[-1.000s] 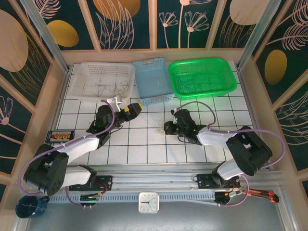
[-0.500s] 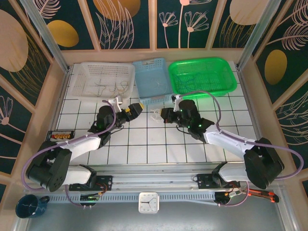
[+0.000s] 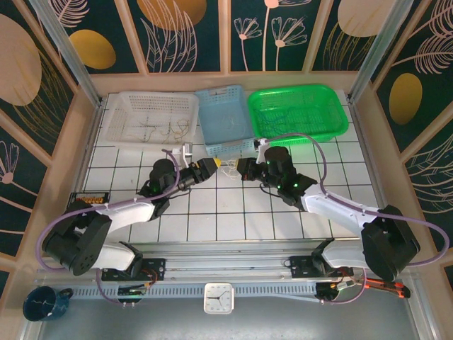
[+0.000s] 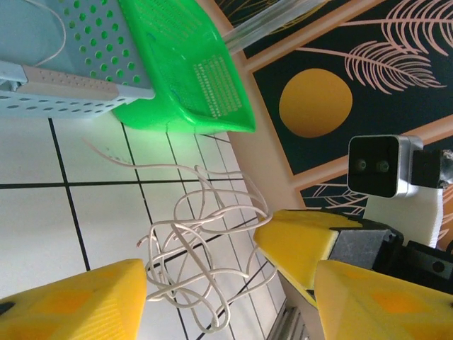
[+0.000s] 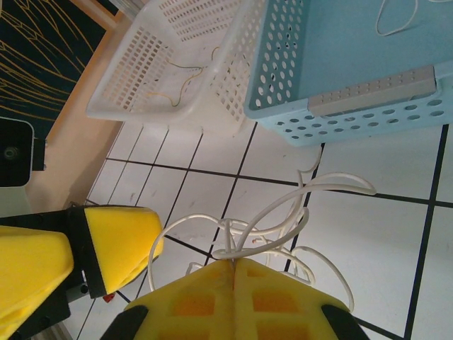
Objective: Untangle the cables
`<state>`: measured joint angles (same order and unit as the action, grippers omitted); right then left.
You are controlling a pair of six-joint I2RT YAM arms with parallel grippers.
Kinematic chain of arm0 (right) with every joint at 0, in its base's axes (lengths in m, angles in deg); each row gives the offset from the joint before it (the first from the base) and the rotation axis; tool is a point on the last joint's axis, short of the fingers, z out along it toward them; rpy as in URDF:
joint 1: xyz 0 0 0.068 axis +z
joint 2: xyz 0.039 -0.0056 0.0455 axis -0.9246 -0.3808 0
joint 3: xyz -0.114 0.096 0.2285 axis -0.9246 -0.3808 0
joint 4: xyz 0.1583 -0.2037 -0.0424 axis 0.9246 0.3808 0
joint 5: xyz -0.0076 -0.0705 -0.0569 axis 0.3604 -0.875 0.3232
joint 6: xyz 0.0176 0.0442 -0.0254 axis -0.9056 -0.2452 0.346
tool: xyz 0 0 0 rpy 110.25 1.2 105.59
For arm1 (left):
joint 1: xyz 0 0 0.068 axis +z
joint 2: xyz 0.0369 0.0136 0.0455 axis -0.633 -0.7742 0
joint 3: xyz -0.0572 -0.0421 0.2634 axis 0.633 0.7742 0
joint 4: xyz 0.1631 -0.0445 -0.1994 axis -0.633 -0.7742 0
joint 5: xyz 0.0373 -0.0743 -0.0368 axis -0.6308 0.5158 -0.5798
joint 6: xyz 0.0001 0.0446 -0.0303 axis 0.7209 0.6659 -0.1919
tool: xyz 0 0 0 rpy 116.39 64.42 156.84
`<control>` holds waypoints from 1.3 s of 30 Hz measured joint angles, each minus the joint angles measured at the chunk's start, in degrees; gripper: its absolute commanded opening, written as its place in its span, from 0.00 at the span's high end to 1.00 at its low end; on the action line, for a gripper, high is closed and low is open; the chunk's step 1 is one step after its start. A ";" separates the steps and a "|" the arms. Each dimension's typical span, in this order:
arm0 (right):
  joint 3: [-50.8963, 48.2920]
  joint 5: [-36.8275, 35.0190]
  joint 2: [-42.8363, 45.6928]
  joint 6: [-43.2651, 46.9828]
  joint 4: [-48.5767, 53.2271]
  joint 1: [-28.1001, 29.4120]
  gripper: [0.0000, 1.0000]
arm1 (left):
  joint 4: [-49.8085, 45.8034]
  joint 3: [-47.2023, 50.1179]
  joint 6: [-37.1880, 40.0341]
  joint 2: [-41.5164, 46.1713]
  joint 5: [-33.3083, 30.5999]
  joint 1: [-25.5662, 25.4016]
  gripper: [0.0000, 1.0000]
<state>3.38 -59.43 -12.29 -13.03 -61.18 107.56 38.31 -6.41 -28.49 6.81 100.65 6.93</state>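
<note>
On the left, the left gripper [image 3: 212, 164] is found further forward and to the right than a second ago. It has been carried across the tiled table [image 3: 212, 221] to just in front of the blue basket [image 3: 230, 147]. Its yellow fingers are spread wide, with nothing gripped. In the left wrist view the loops are framed between those open fingers, though whether either pad touches them cannot be told.

In the middle, the cables [image 3: 228, 165] are seen as a small bundle of whitish loops, threaded through one another. They are held just before the blue basket's front wall, between the two grippers. A second ago they were nearer the middle of the table.

On the right, the right gripper [image 3: 243, 168] is closed tight on a strand of the bundle, the wire being pinched at the seam of its fingers in the right wrist view. Over the last second it has been brought back toward the baskets with its load, and over the last half second it has hardly been moved.

It is judged from this that the bundle is now being presented by one arm to the other. The pickup is done, and a second grasp on a separate loop is being prepared so that the strands can be drawn apart. No strand is yet freed.
</note>
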 measured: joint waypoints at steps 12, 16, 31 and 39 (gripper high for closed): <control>0.00 0.68 0.00 -0.20 -0.02 0.00 1.00 | 1.18 -1.46 -0.15 -5.29 0.00 -0.37 0.56; 0.00 1.09 0.00 -0.20 -0.04 0.00 1.00 | 1.57 -2.32 -0.15 -5.81 0.02 -0.48 0.65; -1.95 0.79 0.00 -0.31 -1.27 -0.76 1.00 | 2.54 -3.15 -0.57 -6.69 0.79 -1.22 1.00; -10.67 0.24 -0.72 -3.26 -7.10 -4.22 1.00 | -2.84 -6.54 0.96 0.28 0.85 -1.97 1.00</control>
<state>-7.28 -59.19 -13.01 -16.29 -68.29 103.34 35.47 -12.95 -27.53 7.10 101.50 4.97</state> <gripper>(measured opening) 0.052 0.043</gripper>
